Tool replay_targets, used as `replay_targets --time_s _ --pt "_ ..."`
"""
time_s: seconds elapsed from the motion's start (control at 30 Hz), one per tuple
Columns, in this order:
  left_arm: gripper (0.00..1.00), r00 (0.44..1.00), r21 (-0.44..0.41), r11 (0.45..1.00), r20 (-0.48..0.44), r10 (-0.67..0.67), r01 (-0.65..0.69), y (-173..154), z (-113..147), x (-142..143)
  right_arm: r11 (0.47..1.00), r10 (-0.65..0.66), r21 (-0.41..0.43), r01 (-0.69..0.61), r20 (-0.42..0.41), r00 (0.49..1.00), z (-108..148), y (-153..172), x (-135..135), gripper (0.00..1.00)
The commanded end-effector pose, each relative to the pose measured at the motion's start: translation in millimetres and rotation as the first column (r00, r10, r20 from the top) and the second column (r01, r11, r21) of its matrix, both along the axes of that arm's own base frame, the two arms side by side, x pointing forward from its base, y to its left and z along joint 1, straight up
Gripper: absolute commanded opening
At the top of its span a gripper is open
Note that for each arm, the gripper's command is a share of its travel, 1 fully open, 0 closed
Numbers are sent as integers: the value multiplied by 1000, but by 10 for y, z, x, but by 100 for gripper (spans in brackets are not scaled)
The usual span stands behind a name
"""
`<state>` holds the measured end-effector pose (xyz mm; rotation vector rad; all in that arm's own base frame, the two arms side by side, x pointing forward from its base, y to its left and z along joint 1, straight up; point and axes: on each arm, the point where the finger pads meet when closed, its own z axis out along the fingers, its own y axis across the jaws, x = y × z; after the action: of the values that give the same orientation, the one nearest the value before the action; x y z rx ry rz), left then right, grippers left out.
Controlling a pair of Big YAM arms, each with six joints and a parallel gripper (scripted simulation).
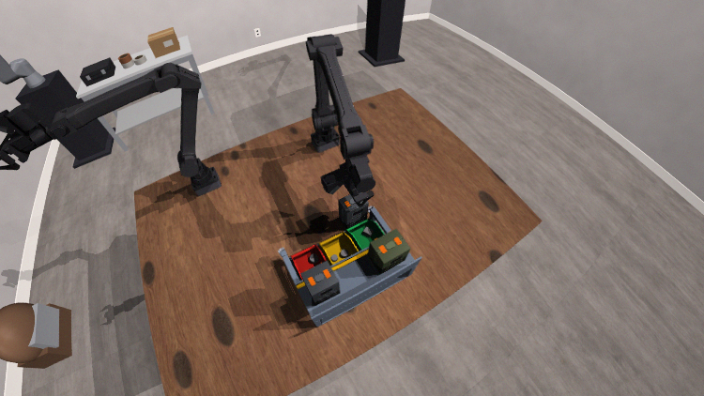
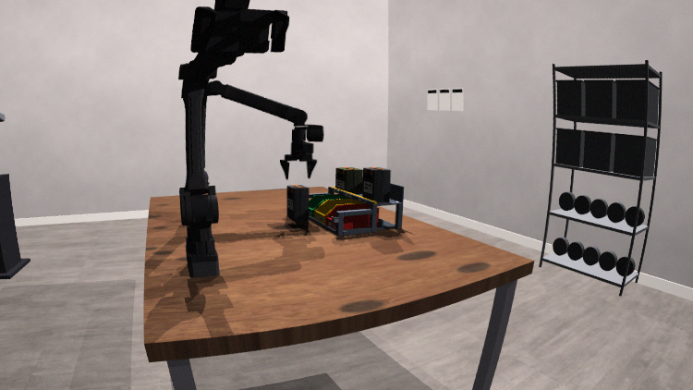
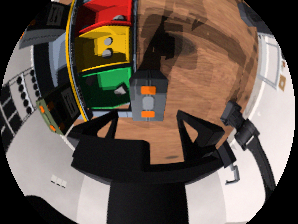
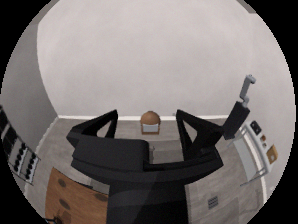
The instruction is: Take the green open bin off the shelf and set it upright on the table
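Left gripper (image 1: 365, 204) (image 2: 298, 177) (image 3: 147, 113) hung spread, released, nothing held; dark case (image 1: 352, 212) (image 2: 297, 203) (image 3: 137, 107) below, 12 o'clock in left wrist view. Green bin (image 1: 358, 236) (image 2: 322, 200) (image 3: 102, 100) beyond, 10 o'clock, on shelf (image 1: 354, 282) (image 2: 356, 212), parts inside; long axis seemingly 9-to-3. Case stood beside bin's front; likely 1st obstacle. Right gripper (image 1: 8, 159) (image 2: 237, 51) (image 4: 147, 112) also released, far off; left arm nearer.

Left gripper (image 1: 363, 201) (image 2: 297, 176) (image 3: 148, 116): open, fingers pointing down. Right gripper (image 1: 7, 156) (image 4: 147, 116): open, raised on its extended arm.
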<state>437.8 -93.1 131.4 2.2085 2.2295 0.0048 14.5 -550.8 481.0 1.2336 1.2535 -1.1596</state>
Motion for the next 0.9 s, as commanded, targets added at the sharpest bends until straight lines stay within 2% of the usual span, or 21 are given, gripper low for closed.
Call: replay_targets --time_s 0.0,0.07,0.1,0.87 --pt "100 1000 -2 1000 -1 -23 23 -42 23 6 999 -7 -53 7 -7 1000 195 60 -55 100" --pt "100 1000 -2 1000 -4 -23 23 -43 14 -2 999 -7 -53 7 -7 1000 195 60 -55 100" --pt "0 1000 -1 1000 -7 -22 22 -45 6 -11 999 -7 -53 7 -7 1000 195 60 -55 100" --pt "0 999 2 1000 -28 -26 26 -46 -61 -61 999 -7 -53 7 -7 1000 195 60 -55 100"
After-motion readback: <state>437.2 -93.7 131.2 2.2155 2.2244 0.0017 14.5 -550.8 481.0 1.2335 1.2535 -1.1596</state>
